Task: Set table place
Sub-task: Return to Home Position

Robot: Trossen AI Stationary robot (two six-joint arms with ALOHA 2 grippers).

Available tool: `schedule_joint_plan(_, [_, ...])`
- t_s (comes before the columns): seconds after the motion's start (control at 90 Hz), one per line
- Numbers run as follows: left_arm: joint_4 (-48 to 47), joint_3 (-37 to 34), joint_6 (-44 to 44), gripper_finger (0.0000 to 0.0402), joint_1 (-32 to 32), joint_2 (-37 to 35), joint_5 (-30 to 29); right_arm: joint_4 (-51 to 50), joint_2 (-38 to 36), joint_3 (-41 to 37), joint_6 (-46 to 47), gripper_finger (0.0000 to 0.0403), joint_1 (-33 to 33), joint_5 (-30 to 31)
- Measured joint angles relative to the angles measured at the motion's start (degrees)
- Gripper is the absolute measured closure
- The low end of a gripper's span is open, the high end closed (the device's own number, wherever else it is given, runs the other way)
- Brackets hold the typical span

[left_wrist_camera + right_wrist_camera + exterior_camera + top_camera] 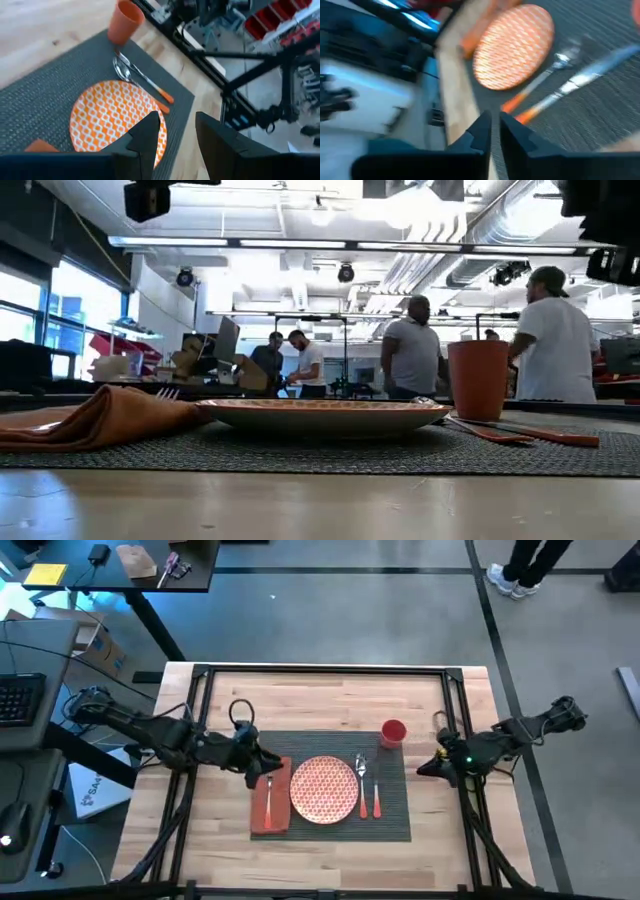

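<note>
On the wooden table [330, 860] lies a dark grey placemat [390, 815]. It bears an orange patterned plate [323, 790], a folded orange napkin [270, 802] to the plate's left, and two orange-handled pieces of cutlery [368, 788] to its right. A red cup [393, 732] stands at the mat's far right corner. My left gripper [264, 766] hovers open over the napkin's far end, with nothing between its fingers [145, 140]. My right gripper [430, 766] hangs shut past the mat's right edge, beside the cutlery [555, 90].
A black rail frame [320, 671] runs along the table's far side and down both flanks. A dark desk with a keyboard [20, 698] stands off the left edge. People [410, 350] stand in the room beyond. Bare wood [330, 870] lies near the front edge.
</note>
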Motion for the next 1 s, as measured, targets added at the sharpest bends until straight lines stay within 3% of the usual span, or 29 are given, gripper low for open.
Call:
schedule_joint_plan(0.211, [0.34,0.0,-4.14,0.0287,0.91,-0.38,-0.26,10.47,-16.35,-13.21,-3.63,0.0402,0.0,2.57])
schedule_joint_plan(0.456, [3.32,-0.02,-4.48,0.0287,1.35,-0.4,-1.04,32.84,-15.59,-23.17,-11.09,0.0403,-3.89,3.28])
schedule_joint_plan(0.567, [4.2,-0.25,-4.46,0.0287,2.32,-0.36,-0.77,35.54,-15.79,-23.72,-16.54,0.0403,-8.12,2.78])
schedule_joint_plan(0.822, [6.18,-0.35,-1.41,0.0287,3.5,-0.36,-0.51,35.25,-16.07,-23.72,-19.61,0.0403,-17.97,-10.84])
schedule_joint_plan(1.0, [8.01,-0.35,3.13,0.0287,4.02,-0.36,-0.45,33.05,-15.62,-23.72,-20.93,0.0403,-21.3,-14.59])
